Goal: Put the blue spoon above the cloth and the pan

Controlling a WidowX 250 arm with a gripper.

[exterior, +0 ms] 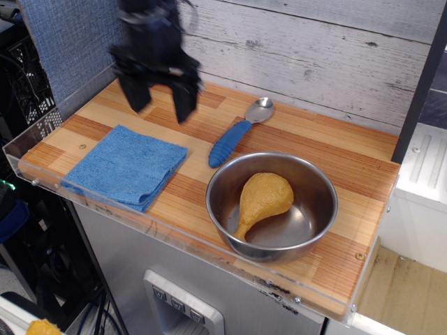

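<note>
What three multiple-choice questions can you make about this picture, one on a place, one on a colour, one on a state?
1. Where does the blue spoon lie?
A. inside the pan
B. on the wooden table, behind the pan
C. on the cloth

2. What colour is the toy drumstick in the pan?
A. orange-yellow
B. green
C. white

3. How is the gripper?
A. shut on the spoon
B. shut on the cloth
C. open and empty, raised behind the cloth

Answers: 1 B, the spoon rests on the table between the pan and the back wall. 2 A, the drumstick is orange-yellow against the steel. 3 C, both fingers stand apart with nothing between them.
</note>
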